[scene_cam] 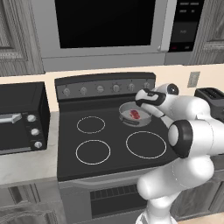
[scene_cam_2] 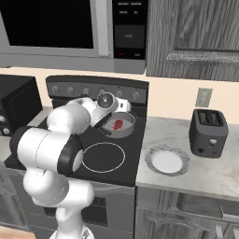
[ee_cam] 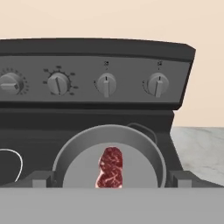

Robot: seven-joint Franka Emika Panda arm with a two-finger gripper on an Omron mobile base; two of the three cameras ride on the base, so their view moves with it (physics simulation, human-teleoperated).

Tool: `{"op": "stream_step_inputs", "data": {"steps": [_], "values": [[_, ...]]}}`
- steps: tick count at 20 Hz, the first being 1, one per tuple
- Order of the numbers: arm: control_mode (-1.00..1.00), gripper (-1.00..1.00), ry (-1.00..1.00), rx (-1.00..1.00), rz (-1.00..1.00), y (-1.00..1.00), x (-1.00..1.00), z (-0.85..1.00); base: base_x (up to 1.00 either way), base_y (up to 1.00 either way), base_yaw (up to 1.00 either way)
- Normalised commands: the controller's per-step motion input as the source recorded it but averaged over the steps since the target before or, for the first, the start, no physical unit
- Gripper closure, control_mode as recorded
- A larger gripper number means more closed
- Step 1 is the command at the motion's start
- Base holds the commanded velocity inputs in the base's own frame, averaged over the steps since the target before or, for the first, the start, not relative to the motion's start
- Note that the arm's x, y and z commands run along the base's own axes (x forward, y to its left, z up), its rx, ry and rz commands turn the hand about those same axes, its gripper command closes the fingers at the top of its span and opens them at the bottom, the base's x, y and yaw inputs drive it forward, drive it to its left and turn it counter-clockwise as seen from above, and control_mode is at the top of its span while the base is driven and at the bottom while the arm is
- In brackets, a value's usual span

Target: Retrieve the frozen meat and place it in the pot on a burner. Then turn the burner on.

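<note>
Your frozen meat (ee_cam: pixel 110 173) already lies inside the pot (ee_cam: pixel 83 144), which sits on the back right burner of the stove (scene_cam: pixel 109 131), so by the look of it what remains is turning that burner on. In the hand view the 2 fingers (ee_cam: pixel 41 180) stand wide apart at the bottom corners, 1 on either side of the pot, and they hold nothing. The gripper (scene_cam: pixel 146 101) hovers over the pot, pointed toward the back panel. The relation to mind is this: the row of knobs (ee_cam: pixel 106 84) lies straight ahead of the fingers and above the pot, across the rear rim, so the hand must go forward over the meat rather than down toward it. 4 knobs show in the hand view; the 2 toward the right, 1 of them the right end knob (ee_cam: pixel 158 84), stand roughly over the pot, and which of them governs this burner you cannot tell from here. The meat's long axis runs away from the fingers toward the panel. Small marks sit above and around the knobs, but they are too blurred to read, as is the display text on the microwave (scene_cam_2: pixel 128 35). No brand shows anywhere.
</note>
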Motion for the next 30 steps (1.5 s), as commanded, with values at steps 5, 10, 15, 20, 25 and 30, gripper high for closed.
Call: {"op": "stream_step_inputs", "data": {"steps": [5, 10, 15, 20, 25, 30], "values": [[-1.00, -1.00, 0.00, 0.00, 0.00, 0.00, 0.00, 0.00, 0.00, 0.00, 0.00], [-1.00, -1.00, 0.00, 0.00, 0.00, 0.00, 0.02, 0.00, 0.00, 0.00, 0.00], [-1.00, -1.00, -0.02, 0.00, 0.00, 0.00, 0.06, -0.01, 0.00, 0.00, 0.00], [-1.00, -1.00, -0.01, 0.00, 0.00, 0.00, 0.00, -0.01, 0.00, 0.00, 0.00], [-1.00, -1.00, -0.02, 0.00, 0.00, 0.00, 0.01, 0.00, 0.00, 0.00, 0.00], [-1.00, -1.00, -0.18, 0.00, 0.00, 0.00, 0.02, -0.14, 0.00, 0.00, 0.00]]}}
